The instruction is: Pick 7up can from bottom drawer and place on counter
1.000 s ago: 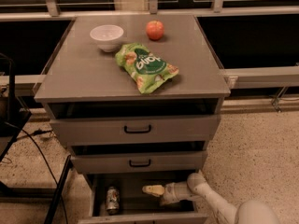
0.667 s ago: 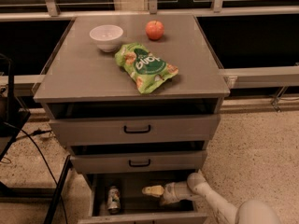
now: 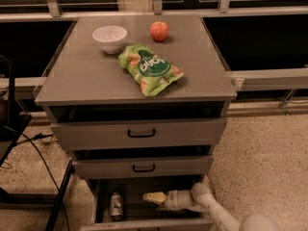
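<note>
Resting in bottom drawer [image 3: 144,224]: 7up can [image 3: 115,206], gripper [image 3: 153,197] nearby — empty, open or closed unclear — snack bag [image 3: 150,69] on counter [image 3: 86,76].

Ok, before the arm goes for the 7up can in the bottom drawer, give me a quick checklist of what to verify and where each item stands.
1. Is the bottom drawer pulled open: ok.
2. Is the 7up can in view, in the drawer's left part: ok.
3. Is the gripper inside the drawer, right of the can and pointing toward it: ok.
4. Is the gripper at the can: not ok, a gap separates them.
5. Is there bare room on the counter beside the bowl, apple and green snack bag: ok.
6. Is there headroom under the middle drawer to lift the can out: cannot tell.
</note>
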Motion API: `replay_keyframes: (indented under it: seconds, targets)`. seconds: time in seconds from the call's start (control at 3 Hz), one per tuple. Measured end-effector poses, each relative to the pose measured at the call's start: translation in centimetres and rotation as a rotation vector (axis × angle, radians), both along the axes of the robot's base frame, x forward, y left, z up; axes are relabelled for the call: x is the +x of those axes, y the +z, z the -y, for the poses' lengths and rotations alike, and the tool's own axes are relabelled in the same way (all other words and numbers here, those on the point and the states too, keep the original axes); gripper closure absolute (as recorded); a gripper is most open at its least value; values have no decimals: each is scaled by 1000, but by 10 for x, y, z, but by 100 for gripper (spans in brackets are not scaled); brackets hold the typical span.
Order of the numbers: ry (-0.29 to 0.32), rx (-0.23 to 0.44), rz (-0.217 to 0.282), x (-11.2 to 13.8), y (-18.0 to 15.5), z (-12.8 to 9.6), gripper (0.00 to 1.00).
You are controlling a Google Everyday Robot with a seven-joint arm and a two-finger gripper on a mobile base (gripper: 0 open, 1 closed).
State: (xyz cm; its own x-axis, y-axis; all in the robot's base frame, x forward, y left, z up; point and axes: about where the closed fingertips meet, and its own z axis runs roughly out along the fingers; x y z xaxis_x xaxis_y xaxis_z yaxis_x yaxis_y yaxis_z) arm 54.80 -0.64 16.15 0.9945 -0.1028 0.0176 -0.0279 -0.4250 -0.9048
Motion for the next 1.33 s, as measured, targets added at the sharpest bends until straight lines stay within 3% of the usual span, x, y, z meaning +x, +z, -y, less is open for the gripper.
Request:
replay_keyframes:
  seconds: [0.67, 1.33]
  targets:
    - [0, 90, 78, 6, -6, -27, 19]
    - [21, 89, 137, 7, 6, -42, 20]
